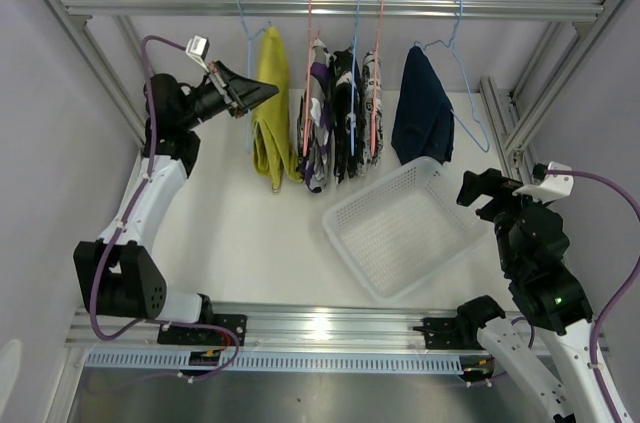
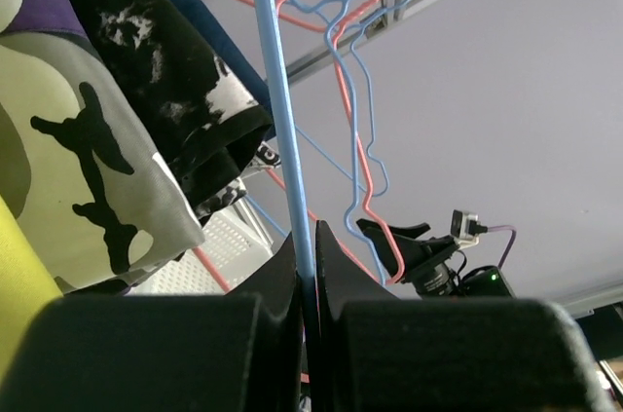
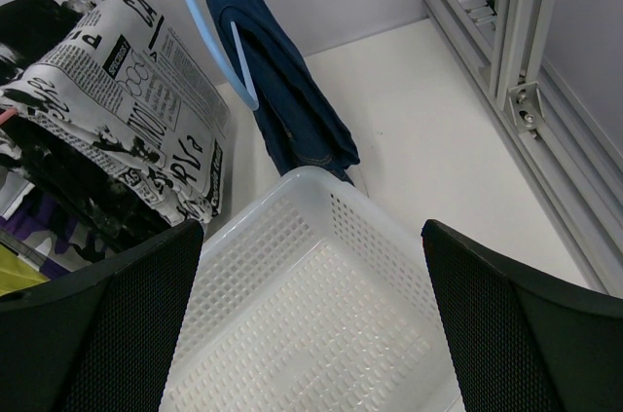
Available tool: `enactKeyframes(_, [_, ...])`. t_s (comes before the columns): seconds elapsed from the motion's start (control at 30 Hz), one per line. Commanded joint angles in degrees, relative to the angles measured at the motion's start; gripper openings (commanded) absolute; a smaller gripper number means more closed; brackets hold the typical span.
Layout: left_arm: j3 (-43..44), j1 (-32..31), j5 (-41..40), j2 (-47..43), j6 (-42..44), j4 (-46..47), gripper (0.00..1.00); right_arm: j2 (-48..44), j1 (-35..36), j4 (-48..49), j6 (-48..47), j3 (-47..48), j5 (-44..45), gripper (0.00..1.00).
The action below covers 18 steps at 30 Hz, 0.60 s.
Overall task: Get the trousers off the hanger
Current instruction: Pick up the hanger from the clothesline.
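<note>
Left wrist view: my left gripper (image 2: 310, 237) pinches the blue hanger (image 2: 277, 91) carrying the yellow trousers (image 1: 270, 108), far left on the rail (image 1: 330, 6). Soft, light cloth; I'd grab its hanging fold. Right gripper (image 3: 313, 227) gapes wide.

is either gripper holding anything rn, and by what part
The left gripper is shut on the blue hanger, on a straight stretch of its wire next to the yellow trousers. The right gripper is open and empty.

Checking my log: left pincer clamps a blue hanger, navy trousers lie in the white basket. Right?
No. The top view shows the navy trousers hanging from the rail behind the white basket, not in it. The left pincer clamps a blue hanger.
</note>
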Motion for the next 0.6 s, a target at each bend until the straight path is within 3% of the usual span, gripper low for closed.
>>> enactKeyframes(0.0, [6.20,0.85,-2.69,-6.28,3.40,6.32,0.00,0.50,-0.13,1.57,-0.64,1.19,-0.41,0.99])
enactKeyframes(0.37, [9.89,0.94,-7.71,-14.63,17.29,-11.79,0.01,1.03,-0.22,1.66,-0.47,1.19,-0.59,1.00])
enactKeyframes(0.57, [4.36,0.94,-13.93,-21.56,20.80,-18.98,0.00,1.38,-0.13,1.66,-0.47,1.19,-0.68,1.00])
